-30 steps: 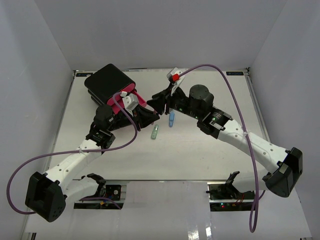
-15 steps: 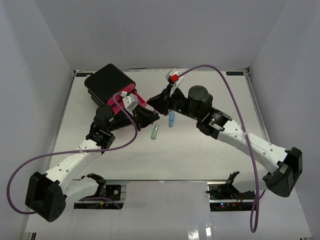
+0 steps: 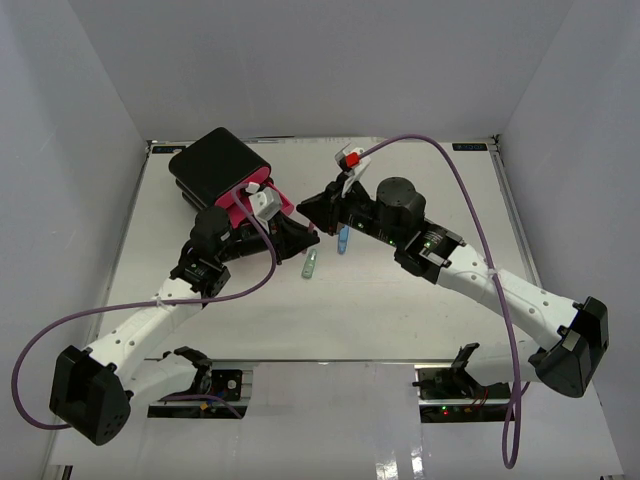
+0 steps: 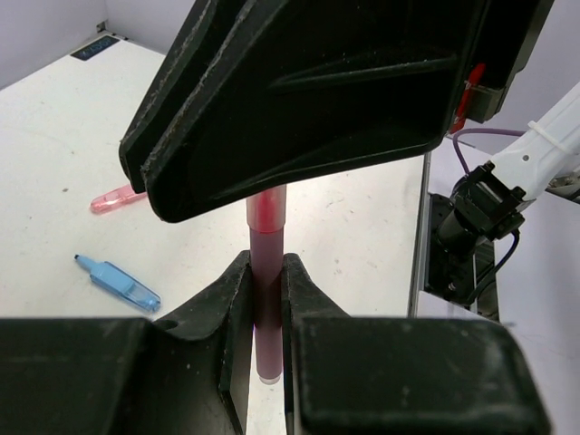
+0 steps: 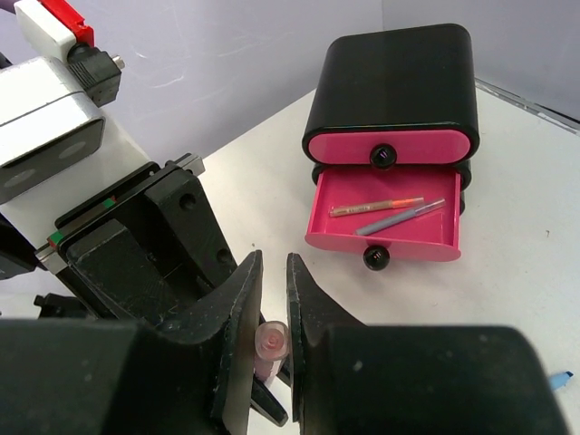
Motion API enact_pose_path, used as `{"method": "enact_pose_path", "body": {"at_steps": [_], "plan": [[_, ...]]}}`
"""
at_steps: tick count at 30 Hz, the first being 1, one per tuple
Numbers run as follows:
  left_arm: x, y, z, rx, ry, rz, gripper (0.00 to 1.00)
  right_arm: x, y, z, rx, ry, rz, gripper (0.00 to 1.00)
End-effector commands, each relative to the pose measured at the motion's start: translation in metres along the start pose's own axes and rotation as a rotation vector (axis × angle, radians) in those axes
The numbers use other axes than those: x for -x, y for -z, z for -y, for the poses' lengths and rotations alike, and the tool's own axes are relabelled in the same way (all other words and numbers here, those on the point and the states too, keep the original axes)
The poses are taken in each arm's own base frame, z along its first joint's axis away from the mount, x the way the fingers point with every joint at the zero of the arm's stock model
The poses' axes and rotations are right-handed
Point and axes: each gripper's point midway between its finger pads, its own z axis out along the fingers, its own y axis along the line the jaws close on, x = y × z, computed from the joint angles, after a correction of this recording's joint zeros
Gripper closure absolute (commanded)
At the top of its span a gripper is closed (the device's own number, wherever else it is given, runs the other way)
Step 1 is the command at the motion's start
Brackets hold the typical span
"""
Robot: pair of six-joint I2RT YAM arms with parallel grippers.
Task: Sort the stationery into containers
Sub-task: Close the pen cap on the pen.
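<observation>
Stationery is only partly sorted. Nearest the arm bases, a small green piece (image 3: 310,264) lies loose on the bench (image 3: 400,310), with a blue piece (image 3: 343,238) just beyond it and a pale pink piece (image 4: 113,199) off to one side in the left wrist view. All three are yet to be put away.

Above them, mid-bench, the two arms reach in from either side and meet tip to tip. The left claw (image 4: 265,272) is clamped on the lower part of a pink pen (image 4: 265,217), holding it upright. The right claw (image 5: 272,267) has its fingers together around the same pen's top end, seen end-on from its own wrist camera. I judge this to be a handover, with neither side having let go.

Farthest off, at the back left, stands the black drawer box (image 5: 391,82). Its top drawer is shut. The open drawer (image 5: 381,246) below it is pulled out and holds an orange pen (image 5: 376,207) and a grey pen (image 5: 399,217) lying side by side, so that much is done. Whatever sits under the open drawer is hidden. By my reading the pink pen goes in next, then the loose pieces.
</observation>
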Motion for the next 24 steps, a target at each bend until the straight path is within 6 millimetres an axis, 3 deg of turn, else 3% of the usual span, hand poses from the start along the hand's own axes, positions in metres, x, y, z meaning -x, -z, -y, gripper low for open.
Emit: {"method": "enact_pose_path", "body": {"at_steps": [1, 7, 11, 19, 24], "plan": [[0.096, 0.003, 0.013, 0.003, -0.173, 0.225, 1.00, -0.085, 0.012, 0.012, -0.051, -0.031, -0.275, 0.92], [0.127, 0.005, 0.015, 0.016, -0.214, 0.305, 1.00, -0.122, 0.019, 0.010, -0.049, -0.069, -0.397, 0.92], [0.137, 0.003, 0.015, 0.018, -0.241, 0.311, 1.00, -0.143, 0.026, 0.010, -0.049, -0.100, -0.479, 0.92], [0.146, 0.003, 0.010, 0.051, -0.317, 0.291, 1.00, -0.185, 0.043, 0.004, -0.023, -0.148, -0.652, 0.92], [0.154, 0.004, 0.007, 0.077, -0.334, 0.308, 1.00, -0.200, 0.052, 0.002, -0.017, -0.166, -0.715, 0.92]]}}
